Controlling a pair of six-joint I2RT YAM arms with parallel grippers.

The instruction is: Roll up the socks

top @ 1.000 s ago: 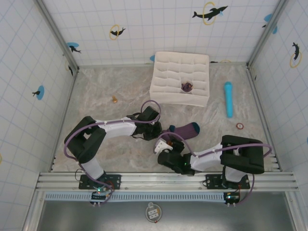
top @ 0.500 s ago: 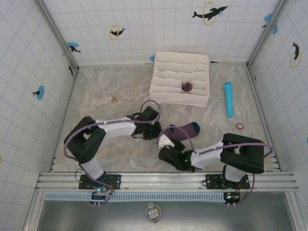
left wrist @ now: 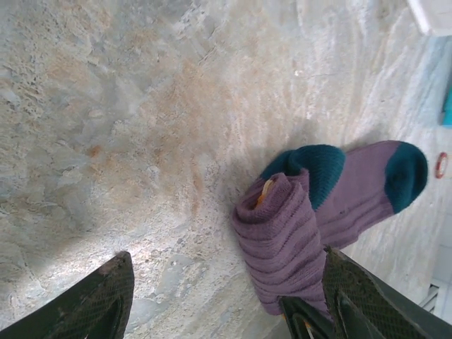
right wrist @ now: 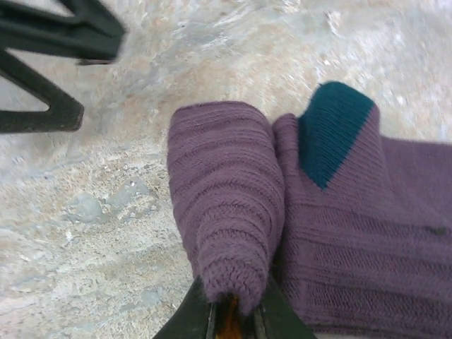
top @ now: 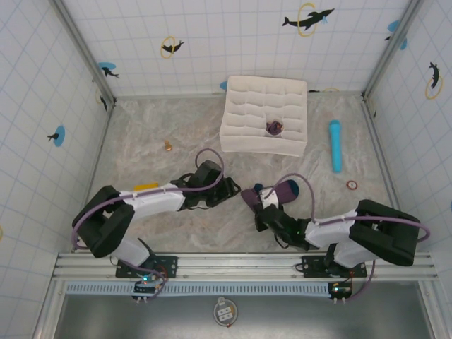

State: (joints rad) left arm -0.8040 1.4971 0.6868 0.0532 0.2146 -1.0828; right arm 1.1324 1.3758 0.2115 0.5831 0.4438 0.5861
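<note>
The socks lie mid-table as a purple ribbed bundle (top: 280, 192) with dark teal patches, one end rolled up and the rest flat. In the right wrist view the roll (right wrist: 226, 191) runs toward my right gripper (right wrist: 236, 318), which is shut on its near end, with orange showing between the pads. The flat part (right wrist: 374, 247) lies to the right of the roll. My left gripper (left wrist: 226, 311) is open. The roll (left wrist: 279, 240) lies between its fingers, close to the right finger (left wrist: 360, 296), and the left finger (left wrist: 99, 304) is well clear of it. From above, the left gripper (top: 224, 189) sits just left of the socks.
A white cell organizer (top: 240, 113) stands at the back, with a small purple bundle (top: 274, 128) in one cell. A light blue cylinder (top: 335, 145) and a red ring (top: 352, 185) lie to the right. A small orange object (top: 169, 146) sits at the left.
The left gripper has opened. The right gripper has shut on the roll's end and moved slightly right.
</note>
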